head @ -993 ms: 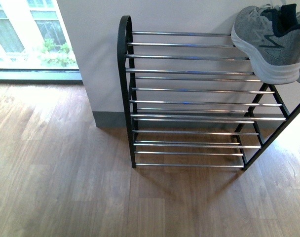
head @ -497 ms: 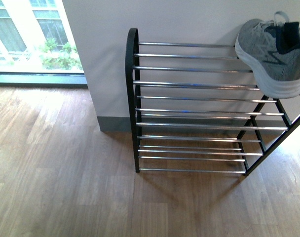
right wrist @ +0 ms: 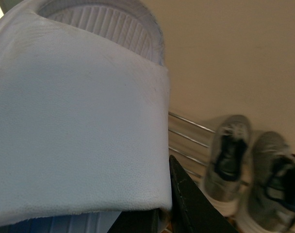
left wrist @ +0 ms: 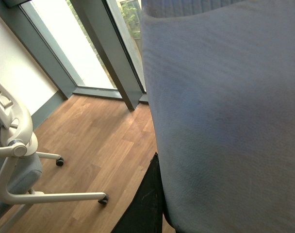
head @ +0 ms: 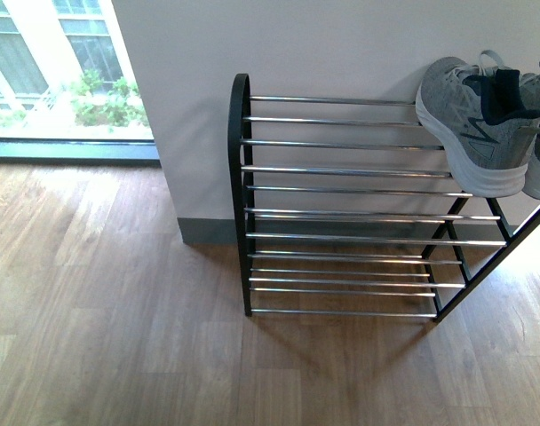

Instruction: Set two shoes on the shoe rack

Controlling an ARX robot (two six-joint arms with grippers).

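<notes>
Shoe rack (head: 341,204) stands on the floor (head: 101,337) ahead of me, its back to the wall (head: 297,44). Two sneakers (head: 474,124) sit side by side on its top tier, right end. Window (head: 57,71) lies left of the wall.

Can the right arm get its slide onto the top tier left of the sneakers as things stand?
Probably yes. The top bars of the shoe rack lie bare left of the grey sneakers, and the pale blue slide is held close to the right wrist camera.
</notes>
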